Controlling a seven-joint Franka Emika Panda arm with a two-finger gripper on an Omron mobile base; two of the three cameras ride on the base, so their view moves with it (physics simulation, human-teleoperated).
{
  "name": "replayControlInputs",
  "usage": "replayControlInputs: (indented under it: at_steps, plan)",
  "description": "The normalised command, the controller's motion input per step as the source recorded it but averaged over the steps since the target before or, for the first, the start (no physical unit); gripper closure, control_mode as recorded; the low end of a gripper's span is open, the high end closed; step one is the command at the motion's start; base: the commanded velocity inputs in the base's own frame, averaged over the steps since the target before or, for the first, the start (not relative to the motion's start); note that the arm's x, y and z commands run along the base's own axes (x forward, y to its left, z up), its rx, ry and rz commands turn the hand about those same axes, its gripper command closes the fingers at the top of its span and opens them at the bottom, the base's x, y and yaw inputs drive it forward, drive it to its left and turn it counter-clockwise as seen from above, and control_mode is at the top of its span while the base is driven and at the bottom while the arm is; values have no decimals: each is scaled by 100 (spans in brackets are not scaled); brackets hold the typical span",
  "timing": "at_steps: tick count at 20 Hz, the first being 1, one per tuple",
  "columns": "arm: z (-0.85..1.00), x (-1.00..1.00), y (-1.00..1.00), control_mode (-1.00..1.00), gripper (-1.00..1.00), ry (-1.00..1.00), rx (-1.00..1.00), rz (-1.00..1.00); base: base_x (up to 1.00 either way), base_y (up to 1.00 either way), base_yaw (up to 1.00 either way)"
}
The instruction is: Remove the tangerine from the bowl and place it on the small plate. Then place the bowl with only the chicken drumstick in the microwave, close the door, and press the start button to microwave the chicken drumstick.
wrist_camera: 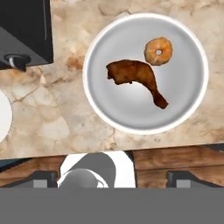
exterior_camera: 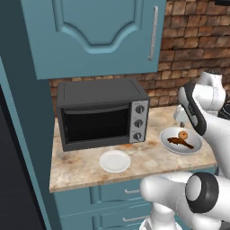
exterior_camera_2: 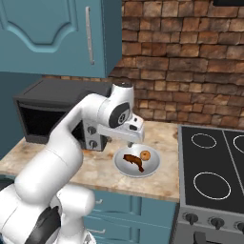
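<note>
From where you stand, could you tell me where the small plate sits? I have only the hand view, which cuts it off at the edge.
Observer: The small plate lies bare on the counter, left of the bowl and in front of the toaster oven.
Operator: Thank you. Is that dark box's front open?
Observer: No, its glass front is shut, and three knobs sit beside it.
Operator: And on the bowl's other side?
Observer: A stove with ring burners adjoins the counter there.
</note>
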Motion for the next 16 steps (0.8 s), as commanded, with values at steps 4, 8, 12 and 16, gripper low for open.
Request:
replayControlInputs:
  at_steps: [4,8,12,16]
  plan:
    - [-83,9,-19,-100,-100,11,-2,-6,0,0,0]
    - [-58,0,-9,-100,-100,1,-6,0,0,0,0]
    - [-3,4,-33,-100,-100,9,0,0,0,0,0]
    - [0,12,-1,-100,-100,10,0,-2,0,0,0]
